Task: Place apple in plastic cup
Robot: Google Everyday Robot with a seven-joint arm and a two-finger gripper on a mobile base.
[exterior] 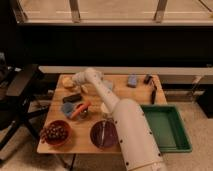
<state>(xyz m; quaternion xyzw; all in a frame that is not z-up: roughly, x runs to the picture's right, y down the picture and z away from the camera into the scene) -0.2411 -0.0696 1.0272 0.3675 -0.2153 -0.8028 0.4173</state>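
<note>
The apple [67, 83], a small round yellow-orange fruit, lies at the table's far left corner. My gripper [76, 80] sits at the end of the white arm [107, 97], right beside the apple on its right; I cannot tell whether it touches it. A pale plastic cup [104, 107] stands mid-table, partly hidden by the arm.
An orange carrot [80, 109] lies across a blue bowl [68, 109], with a black object [72, 97] behind it. A red bowl of grapes [55, 134] and a purple bowl [103, 135] stand at the front. A green tray [165, 127] is at the right, a blue sponge [132, 80] at the back, and a chair [22, 92] at the left.
</note>
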